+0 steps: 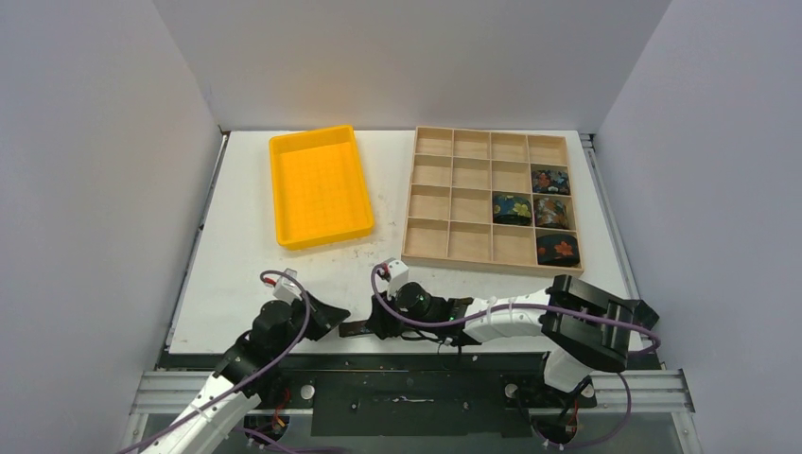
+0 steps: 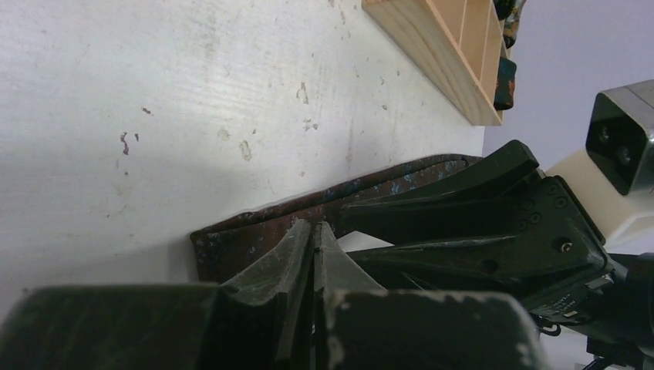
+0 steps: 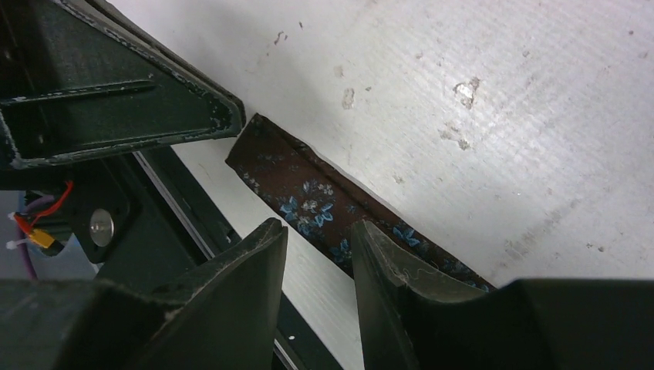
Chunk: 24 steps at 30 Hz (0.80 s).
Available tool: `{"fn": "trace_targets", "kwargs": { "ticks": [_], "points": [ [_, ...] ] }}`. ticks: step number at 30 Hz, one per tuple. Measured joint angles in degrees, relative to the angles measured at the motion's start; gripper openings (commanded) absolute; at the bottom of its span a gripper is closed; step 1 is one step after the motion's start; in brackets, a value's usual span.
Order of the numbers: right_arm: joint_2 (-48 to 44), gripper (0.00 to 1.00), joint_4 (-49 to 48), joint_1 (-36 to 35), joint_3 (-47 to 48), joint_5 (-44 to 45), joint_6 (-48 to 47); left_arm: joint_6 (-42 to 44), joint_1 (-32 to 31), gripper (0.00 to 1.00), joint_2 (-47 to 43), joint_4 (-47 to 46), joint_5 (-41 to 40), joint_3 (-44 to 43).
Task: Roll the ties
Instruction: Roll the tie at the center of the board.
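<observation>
Looking at the loose tie (image 3: 308,200): flat along the near edge. Left hand (image 2: 312,231) pressed together at its end, maybe nipping fabric, can't confirm. Right hand (image 3: 320,247) spread, straddling the strip. Soft, light, probably slippery; I'd take the end. Farther out: scuffed white surface (image 1: 236,274), four rolled ties (image 1: 558,250) in the wooden tray (image 1: 473,263), orange bin (image 1: 326,234), plain walls.

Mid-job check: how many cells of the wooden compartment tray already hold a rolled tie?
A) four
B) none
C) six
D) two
A: four rolled dark floral-print fabric ties sit in the light wooden compartment tray. Three fill the lower cells of its right-hand column, and one lies in the cell just left of the middle one.
</observation>
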<state>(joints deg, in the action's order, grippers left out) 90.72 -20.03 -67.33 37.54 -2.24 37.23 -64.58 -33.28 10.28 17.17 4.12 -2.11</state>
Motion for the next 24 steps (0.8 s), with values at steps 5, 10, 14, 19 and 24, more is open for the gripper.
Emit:
{"fn": "trace_targets", "kwargs": {
  "ticks": [5,10,14,19,24],
  "points": [
    [1.01,0.37,1.25,0.00,0.02,-0.20,0.44,-0.83,0.00,0.00,5.09,-0.76,1.57,0.13],
    [1.01,0.35,1.70,0.00,0.24,-0.15,0.42,-1.51,0.00,0.00,7.63,-1.20,2.73,0.22],
    [2.38,0.32,2.47,0.24,1.38,0.31,0.68,-2.32,0.00,0.00,8.22,-1.16,3.15,0.22],
    [4.70,0.31,2.36,1.01,1.49,0.52,1.62,-2.51,0.00,0.00,9.68,-1.16,3.21,0.22],
    [4.76,0.30,2.32,1.29,1.49,1.01,2.32,-3.45,0.00,0.00,11.52,-1.51,3.08,0.26]
  ]
}}
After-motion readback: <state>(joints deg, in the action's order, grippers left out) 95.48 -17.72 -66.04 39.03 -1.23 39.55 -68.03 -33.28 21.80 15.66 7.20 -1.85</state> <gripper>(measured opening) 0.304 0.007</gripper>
